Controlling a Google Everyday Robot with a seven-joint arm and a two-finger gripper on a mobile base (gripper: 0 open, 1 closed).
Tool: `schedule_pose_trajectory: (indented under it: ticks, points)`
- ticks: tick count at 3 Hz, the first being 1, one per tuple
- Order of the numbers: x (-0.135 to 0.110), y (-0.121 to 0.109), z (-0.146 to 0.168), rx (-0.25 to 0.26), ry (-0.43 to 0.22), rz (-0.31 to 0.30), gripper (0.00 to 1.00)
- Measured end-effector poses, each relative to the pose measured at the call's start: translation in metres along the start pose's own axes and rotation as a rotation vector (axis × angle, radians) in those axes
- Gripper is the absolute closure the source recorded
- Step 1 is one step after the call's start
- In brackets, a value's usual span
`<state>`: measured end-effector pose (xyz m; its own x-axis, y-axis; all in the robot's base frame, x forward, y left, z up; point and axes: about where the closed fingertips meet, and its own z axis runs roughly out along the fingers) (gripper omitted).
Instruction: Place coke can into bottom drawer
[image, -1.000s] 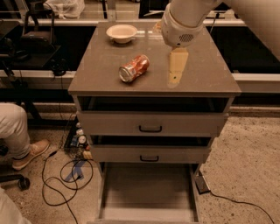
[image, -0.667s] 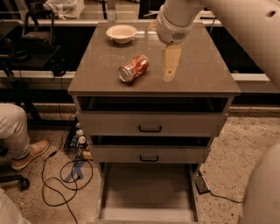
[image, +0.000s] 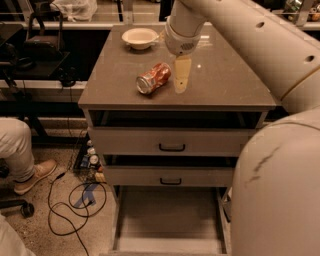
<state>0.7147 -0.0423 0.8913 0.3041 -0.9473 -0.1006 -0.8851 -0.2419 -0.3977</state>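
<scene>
The coke can (image: 153, 78) lies on its side on the cabinet top (image: 110, 82), silver top facing front-left. My gripper (image: 182, 80) hangs from the white arm just right of the can, close beside it and slightly above the surface. The bottom drawer (image: 170, 212) is pulled out at the base of the cabinet, its flat floor bare.
A cream bowl (image: 140, 38) sits at the back of the cabinet top. The two upper drawers with black handles (image: 172, 147) are slightly open. A person's leg and shoe (image: 30, 172) and loose cables (image: 75, 205) lie on the floor at left. My arm fills the right side.
My gripper has moved left toward the can and now hangs right beside it. The can, bowl and drawers have not moved.
</scene>
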Motion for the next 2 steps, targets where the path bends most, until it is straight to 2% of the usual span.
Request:
schedule_pose_trajectory:
  ticks: [2]
  points:
    - [-0.03, -0.021, 0.02, -0.007, -0.001, -0.09, 0.0]
